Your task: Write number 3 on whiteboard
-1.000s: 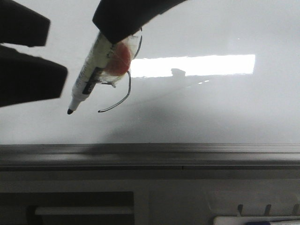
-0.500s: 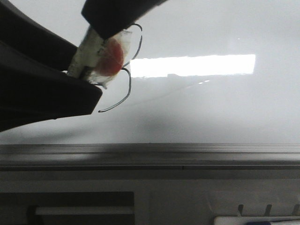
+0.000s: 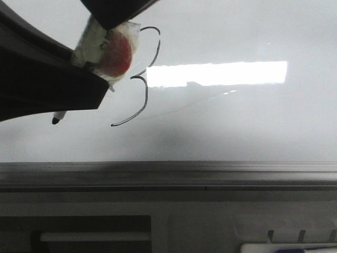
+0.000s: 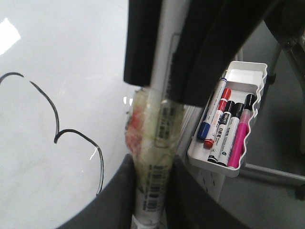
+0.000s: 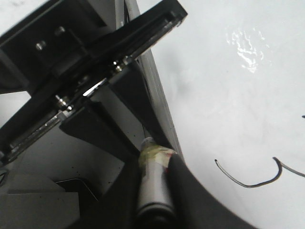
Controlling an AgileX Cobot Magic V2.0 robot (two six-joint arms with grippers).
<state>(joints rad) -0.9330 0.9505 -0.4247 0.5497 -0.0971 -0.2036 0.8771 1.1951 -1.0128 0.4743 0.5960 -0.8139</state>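
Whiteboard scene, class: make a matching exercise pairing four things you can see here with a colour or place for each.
Things:
1. number 3
2. marker pen
3. tray
4. light reflection

Descriptions:
A. holds several spare markers
B. thin black line on the whiteboard
C. bright rectangle right of the 3
D. wrapped in tape, with a red patch

Pairs: 1-B, 2-D, 3-A, 4-C

Bright rectangular glare on the glossy whiteboard (image 3: 253,121), soft shadows below, blurred dark foreground shapes.

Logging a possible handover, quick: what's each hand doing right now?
Left hand: closed on the marker.
Right hand: closed on the same marker.
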